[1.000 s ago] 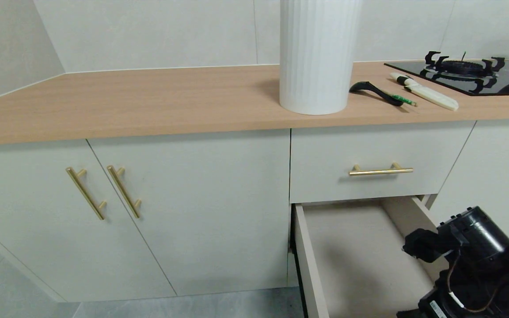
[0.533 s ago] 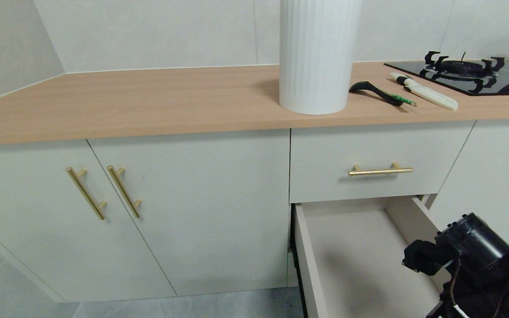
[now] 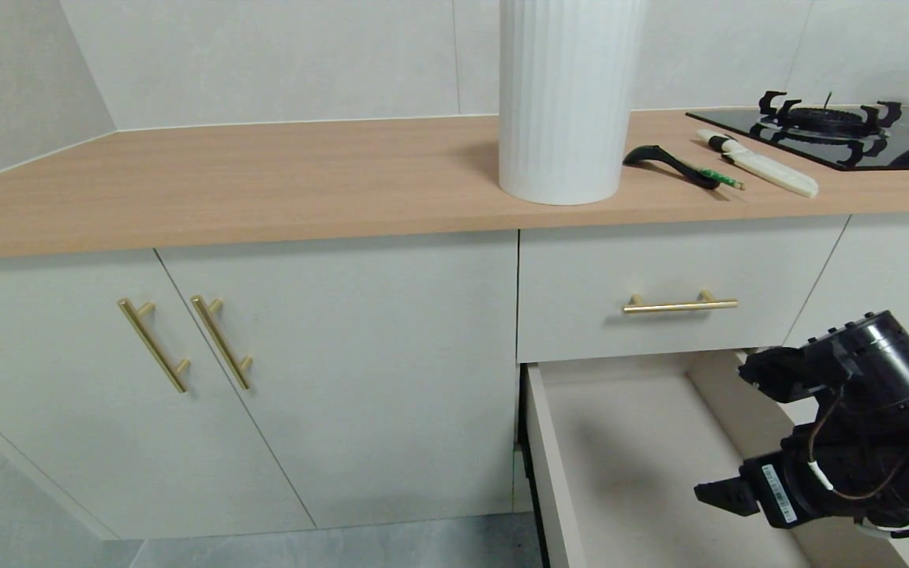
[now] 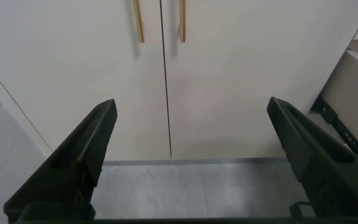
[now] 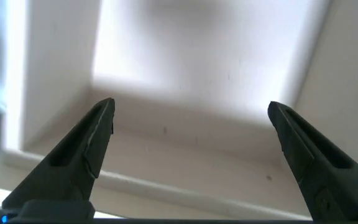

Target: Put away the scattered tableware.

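Observation:
On the wooden counter (image 3: 265,181) lie a black spoon (image 3: 669,165), a thin green-handled utensil (image 3: 720,178) and a white knife (image 3: 761,173), to the right of a tall white ribbed vase (image 3: 563,99). Below them the lower drawer (image 3: 644,457) is pulled out, and nothing lies in the part I see. My right arm (image 3: 849,465) hangs over the drawer's right side. My right gripper (image 5: 191,107) is open over the drawer's bare floor (image 5: 204,68), holding nothing. My left gripper (image 4: 191,104) is open and empty, low in front of the double cabinet doors (image 4: 166,74).
A black gas hob (image 3: 841,130) takes the counter's far right end. The upper drawer (image 3: 679,304) with a gold handle is closed. Two gold handles (image 3: 186,343) stick out from the cabinet doors at the left. Grey floor (image 4: 185,186) lies below.
My right arm has risen from low at the drawer's right front and turned, so part of it now reaches left over the drawer. The counter items have not moved.

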### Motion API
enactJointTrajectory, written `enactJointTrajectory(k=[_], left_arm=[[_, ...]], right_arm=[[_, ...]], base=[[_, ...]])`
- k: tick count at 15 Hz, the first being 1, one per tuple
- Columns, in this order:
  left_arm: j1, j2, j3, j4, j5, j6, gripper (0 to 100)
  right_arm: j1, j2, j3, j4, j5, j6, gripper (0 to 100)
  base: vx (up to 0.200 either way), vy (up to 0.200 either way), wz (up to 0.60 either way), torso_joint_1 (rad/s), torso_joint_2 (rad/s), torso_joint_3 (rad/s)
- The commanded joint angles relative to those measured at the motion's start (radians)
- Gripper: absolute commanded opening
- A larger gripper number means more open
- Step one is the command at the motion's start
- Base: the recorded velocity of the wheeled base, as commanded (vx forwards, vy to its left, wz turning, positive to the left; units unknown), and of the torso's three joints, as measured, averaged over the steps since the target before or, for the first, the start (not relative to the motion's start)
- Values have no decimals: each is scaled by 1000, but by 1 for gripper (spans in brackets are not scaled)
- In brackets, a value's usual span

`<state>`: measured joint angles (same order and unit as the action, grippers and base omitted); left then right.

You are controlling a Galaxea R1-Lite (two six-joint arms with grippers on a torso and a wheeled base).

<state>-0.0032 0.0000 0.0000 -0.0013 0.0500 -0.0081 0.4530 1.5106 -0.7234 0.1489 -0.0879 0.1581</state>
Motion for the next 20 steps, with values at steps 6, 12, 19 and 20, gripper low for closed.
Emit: enactJointTrajectory(k=[6, 12, 19, 20], left_arm=[[0, 0, 0, 0, 1, 0, 100], [0, 0, 0, 0, 1, -1, 100], [0, 0, 0, 0, 1, 0, 100], [0, 0, 0, 0, 1, -1, 100]], right_arm=[[-46, -113, -8, -11, -1, -17, 100], [-56, -194, -13, -11, -1, -34, 100], [-57, -199, -11, -12, -1, -45, 100], [-59, -198, -11, -12, -1, -45, 100]], base=[[0, 0, 0, 0, 0, 0], [0, 0, 0, 74, -244, -211], [0, 0, 0, 171, -488, -290], [0, 0, 0, 188, -481, -300]])
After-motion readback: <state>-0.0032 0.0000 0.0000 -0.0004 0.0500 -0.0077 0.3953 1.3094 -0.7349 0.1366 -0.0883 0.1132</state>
